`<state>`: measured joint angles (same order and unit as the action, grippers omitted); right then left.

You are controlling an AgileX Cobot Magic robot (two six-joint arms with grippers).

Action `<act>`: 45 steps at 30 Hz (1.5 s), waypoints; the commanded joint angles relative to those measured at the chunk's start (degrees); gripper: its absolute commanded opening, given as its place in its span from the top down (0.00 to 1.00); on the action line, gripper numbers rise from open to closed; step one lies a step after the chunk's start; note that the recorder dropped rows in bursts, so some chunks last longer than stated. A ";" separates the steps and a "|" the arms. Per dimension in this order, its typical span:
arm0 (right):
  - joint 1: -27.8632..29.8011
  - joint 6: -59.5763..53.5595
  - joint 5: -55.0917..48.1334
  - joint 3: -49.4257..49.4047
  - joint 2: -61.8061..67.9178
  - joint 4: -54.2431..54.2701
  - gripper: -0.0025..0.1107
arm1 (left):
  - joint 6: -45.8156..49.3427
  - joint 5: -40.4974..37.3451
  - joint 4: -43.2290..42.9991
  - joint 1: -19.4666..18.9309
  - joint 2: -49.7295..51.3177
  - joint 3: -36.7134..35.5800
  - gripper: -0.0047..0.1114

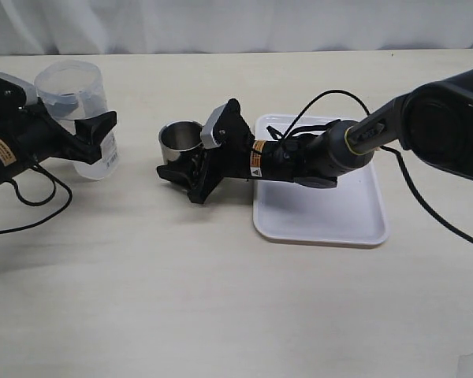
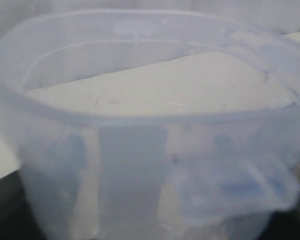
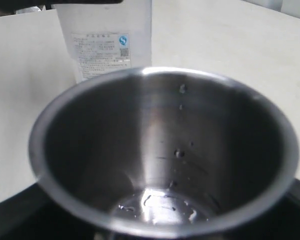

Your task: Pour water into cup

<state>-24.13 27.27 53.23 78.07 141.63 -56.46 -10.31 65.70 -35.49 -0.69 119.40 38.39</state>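
The steel cup (image 1: 179, 135) stands on the table left of the tray. My right gripper (image 1: 186, 156) reaches across and is shut on it low down. The right wrist view looks into the cup (image 3: 160, 145); a thin film of water (image 3: 162, 206) lies on its bottom, with droplets on the inner wall. My left gripper (image 1: 91, 135) is shut on a translucent plastic beaker (image 1: 77, 110) with a label, held upright at the far left. The beaker (image 2: 140, 125) fills the left wrist view and also shows in the right wrist view (image 3: 105, 40). I cannot make out water in it.
A white tray (image 1: 331, 213) lies right of the cup, with the right arm stretched over its far part. Black cables trail from both arms. A pale wall or curtain runs behind the table's far edge.
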 commanded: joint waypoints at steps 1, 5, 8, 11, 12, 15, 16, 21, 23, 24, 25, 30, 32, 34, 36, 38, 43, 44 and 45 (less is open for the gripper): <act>-0.01 0.55 -2.14 -0.16 0.48 -0.84 0.94 | -0.68 0.66 -3.00 0.11 0.20 1.90 0.96; -0.01 0.55 -2.14 -0.16 0.48 -0.84 0.94 | -0.68 0.06 -3.44 0.11 0.20 4.63 0.96; -0.01 0.55 -2.14 -0.16 0.48 -0.84 0.94 | -0.68 -1.56 -5.29 0.11 0.20 6.86 0.96; -0.01 0.55 -2.14 -0.16 0.48 -0.84 0.94 | -0.55 -3.96 -5.97 1.38 0.20 9.17 0.96; -0.01 0.55 -2.14 -0.16 0.48 -0.84 0.94 | -0.45 -4.86 -5.97 1.94 0.20 9.80 0.96; -0.01 0.55 -2.14 -0.16 0.48 -0.84 0.94 | 0.97 -8.97 -5.97 4.47 0.20 12.31 0.96; -0.01 0.55 -2.14 -0.16 0.48 -0.84 0.94 | 2.03 -10.01 -5.97 5.38 0.20 12.98 0.96; -0.01 0.55 -2.14 -0.16 0.48 -0.84 0.94 | 7.19 -16.25 -5.97 8.63 0.20 16.83 0.96; -0.01 0.55 -2.14 -0.16 0.48 -0.84 0.94 | 8.81 -17.45 -5.97 9.07 0.20 17.88 0.96; -0.01 0.55 -2.14 -0.16 0.48 -0.84 0.94 | 9.35 -17.45 -5.97 9.07 0.20 17.99 0.96; -0.01 0.55 -2.14 -0.16 0.48 -0.84 0.94 | 10.31 -17.34 -5.97 9.07 0.20 18.12 0.96; -0.01 0.55 -2.14 -0.16 0.48 -0.84 0.94 | 18.90 -17.69 -6.09 9.07 0.20 18.38 0.96; -0.01 0.55 -2.14 -0.16 0.48 -0.84 0.94 | 21.52 -17.69 -6.09 9.07 0.20 18.38 0.96; -0.01 0.55 -2.14 -0.16 0.48 -0.84 0.94 | 23.39 -17.69 -6.20 9.07 0.20 18.38 0.96; -0.01 0.55 -2.14 -0.16 0.48 -0.84 0.94 | 25.15 -17.69 -6.43 9.07 0.20 18.38 0.96; -0.01 0.55 -2.14 -0.16 0.48 -0.84 0.94 | 26.06 -17.54 -7.64 9.07 0.20 18.38 0.96; -0.01 0.55 -2.14 -0.16 0.48 -0.84 0.94 | 29.81 -17.13 -9.00 9.07 0.20 18.38 0.96; -0.01 0.55 -2.14 -0.16 0.48 -0.84 0.94 | 30.37 -17.13 -9.00 9.07 0.20 18.38 0.96; -0.01 0.55 -2.14 -0.16 0.48 -0.84 0.94 | 30.98 -17.13 -9.00 9.07 0.20 18.38 0.96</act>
<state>-24.13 27.40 53.23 78.07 141.63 -56.46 18.59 46.26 -44.65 8.18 119.91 56.18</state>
